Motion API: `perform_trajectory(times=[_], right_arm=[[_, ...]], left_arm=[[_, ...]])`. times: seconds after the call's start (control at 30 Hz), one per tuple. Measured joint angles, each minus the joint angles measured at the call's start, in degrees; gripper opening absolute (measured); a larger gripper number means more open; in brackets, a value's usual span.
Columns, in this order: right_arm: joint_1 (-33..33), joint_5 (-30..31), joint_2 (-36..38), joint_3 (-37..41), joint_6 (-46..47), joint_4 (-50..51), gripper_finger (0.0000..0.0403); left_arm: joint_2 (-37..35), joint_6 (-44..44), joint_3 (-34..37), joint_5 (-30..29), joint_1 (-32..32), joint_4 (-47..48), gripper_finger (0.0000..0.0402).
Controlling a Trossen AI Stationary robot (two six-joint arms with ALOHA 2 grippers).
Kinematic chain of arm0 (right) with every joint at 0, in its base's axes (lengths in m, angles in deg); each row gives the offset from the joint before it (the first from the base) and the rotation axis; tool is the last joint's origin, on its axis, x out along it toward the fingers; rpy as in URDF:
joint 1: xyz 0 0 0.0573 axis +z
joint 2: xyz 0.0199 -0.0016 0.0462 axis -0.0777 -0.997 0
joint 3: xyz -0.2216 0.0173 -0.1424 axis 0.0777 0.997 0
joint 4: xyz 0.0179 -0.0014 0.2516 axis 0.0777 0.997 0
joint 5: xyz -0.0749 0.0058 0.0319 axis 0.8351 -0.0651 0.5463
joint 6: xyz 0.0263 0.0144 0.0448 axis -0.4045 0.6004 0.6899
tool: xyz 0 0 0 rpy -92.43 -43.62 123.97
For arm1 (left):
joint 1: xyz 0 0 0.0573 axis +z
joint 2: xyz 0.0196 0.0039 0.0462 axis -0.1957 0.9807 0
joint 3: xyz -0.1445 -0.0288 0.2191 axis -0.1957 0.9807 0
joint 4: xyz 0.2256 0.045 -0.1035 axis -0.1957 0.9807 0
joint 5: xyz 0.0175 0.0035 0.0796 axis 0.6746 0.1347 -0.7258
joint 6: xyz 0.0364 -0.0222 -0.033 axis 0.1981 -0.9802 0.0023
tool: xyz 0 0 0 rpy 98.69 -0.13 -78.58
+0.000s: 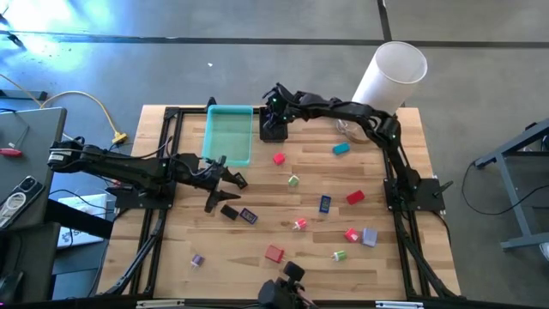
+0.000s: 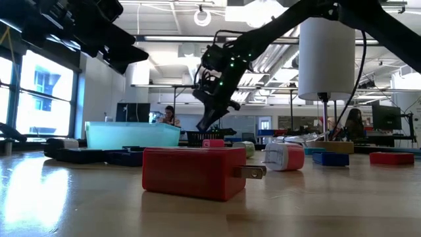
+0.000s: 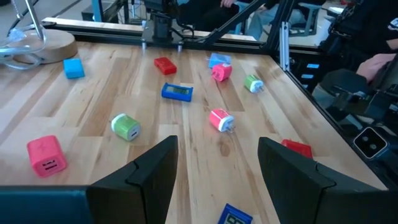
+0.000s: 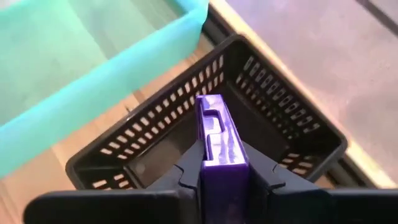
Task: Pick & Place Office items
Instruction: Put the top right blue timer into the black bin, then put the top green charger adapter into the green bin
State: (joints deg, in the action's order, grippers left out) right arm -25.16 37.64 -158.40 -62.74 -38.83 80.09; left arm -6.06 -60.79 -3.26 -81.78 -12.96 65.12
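While the right arm is reaching across the far side of the bench [image 1: 283, 232], the scene is standing like this:

Right hand [image 4: 222, 163]: pinching an upright purple piece [image 4: 219, 140] between its fingers, hanging just above the black basket [image 4: 277, 118]; in the high view it is sitting at about 12 o'clock of the bench [image 1: 276, 105].

Black basket: sitting just beside the teal tray [image 1: 230, 133], on the tray's 3 o'clock side [image 1: 273, 129].

Left hand [image 1: 225, 174]: fingers standing spread, holding nothing, hovering at about 9 o'clock of the bench, near the tray's near end.

Loose items: lying scattered over the middle and the 3 to 6 o'clock part of the bench — a pink cube [image 1: 279, 158], a green piece [image 1: 293, 180], a blue block [image 1: 325, 203], a red block [image 1: 355, 197], a teal block [image 1: 341, 148], and a red charger [image 1: 274, 253] towards 6 o'clock.

Near the left hand: a black piece [image 1: 229, 211] and a dark blue one [image 1: 248, 216] are lying close together at its 5 o'clock.

White cylinder [image 1: 390, 75]: leaning over the bench's 1 o'clock corner.

Low view: the red charger [image 2: 195, 172] is lying closest, prongs pointing to 3 o'clock.
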Motion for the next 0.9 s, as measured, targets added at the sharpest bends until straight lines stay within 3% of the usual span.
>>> perform_trajectory(times=[0.3,0.9], right_arm=[[0.0,-0.5,-0.5,0.0,-0.2,0.1,0.0051],[0.6,-0.2,-0.1,0.0,0.6,-2.0,0.0153]], left_arm=[[0.0,1.7,0.0,-0.1,0.0,0.0,0.0216],[0.0,2.2,0.0,-0.2,0.0,0.0,0.0216]])
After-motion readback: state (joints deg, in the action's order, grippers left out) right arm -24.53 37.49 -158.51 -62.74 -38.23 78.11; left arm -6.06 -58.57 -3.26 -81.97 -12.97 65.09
